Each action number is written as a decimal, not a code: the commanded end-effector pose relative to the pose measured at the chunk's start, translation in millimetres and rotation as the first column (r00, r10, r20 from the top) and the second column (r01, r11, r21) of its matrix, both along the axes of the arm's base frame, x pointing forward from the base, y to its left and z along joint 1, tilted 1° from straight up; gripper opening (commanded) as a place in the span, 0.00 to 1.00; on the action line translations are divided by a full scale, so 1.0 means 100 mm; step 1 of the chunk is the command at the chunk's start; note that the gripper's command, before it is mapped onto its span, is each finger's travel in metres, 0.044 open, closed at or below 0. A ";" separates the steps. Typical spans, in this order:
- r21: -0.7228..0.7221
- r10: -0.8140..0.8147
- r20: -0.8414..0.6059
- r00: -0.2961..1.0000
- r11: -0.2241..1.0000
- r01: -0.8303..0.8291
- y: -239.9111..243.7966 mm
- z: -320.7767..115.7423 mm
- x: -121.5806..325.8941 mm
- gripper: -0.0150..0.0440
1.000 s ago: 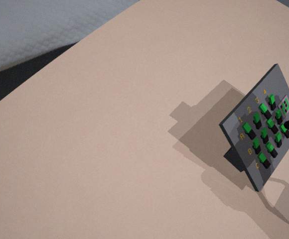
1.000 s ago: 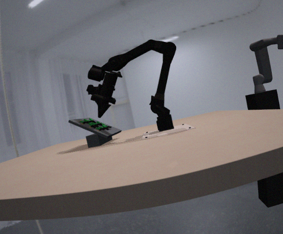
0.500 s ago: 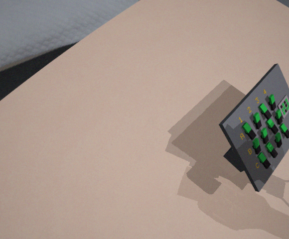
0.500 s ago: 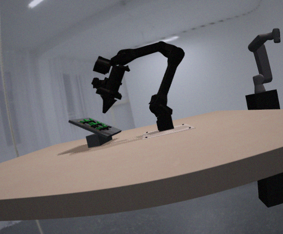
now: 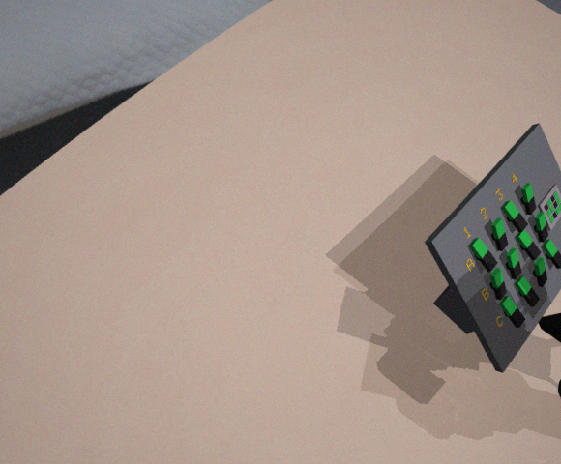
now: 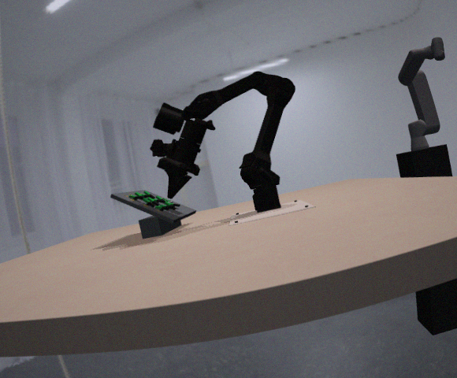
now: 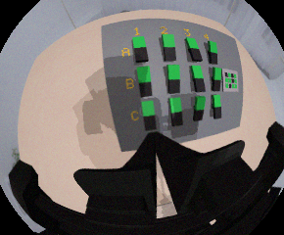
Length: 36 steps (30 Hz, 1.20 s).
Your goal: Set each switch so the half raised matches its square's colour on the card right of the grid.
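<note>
The tilted dark panel carries switches in rows A to C and columns 1 to 4. The green halves of A2, A4, B1, B2, B4 and C3 appear raised. A1, A3, B3, C1, C2 and C4 lean the other way, with the dark half appearing raised. The small card is right of B4; its green and dark squares are too small to read surely. My gripper is shut and empty, above the panel's near edge. All switches show in the wrist view.
A dark support block holds the panel above the wooden table. The arm's pale base plate lies behind the gripper. A second grey arm stands on a black pedestal beyond the table.
</note>
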<state>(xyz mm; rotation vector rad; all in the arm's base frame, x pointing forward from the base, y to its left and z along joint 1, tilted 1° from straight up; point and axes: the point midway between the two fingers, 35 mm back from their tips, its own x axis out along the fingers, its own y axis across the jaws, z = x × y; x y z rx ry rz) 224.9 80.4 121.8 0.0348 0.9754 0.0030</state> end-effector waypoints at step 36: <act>-0.002 -0.001 0.009 1.000 1.000 0.001 0.00 -0.20 0.15 0.25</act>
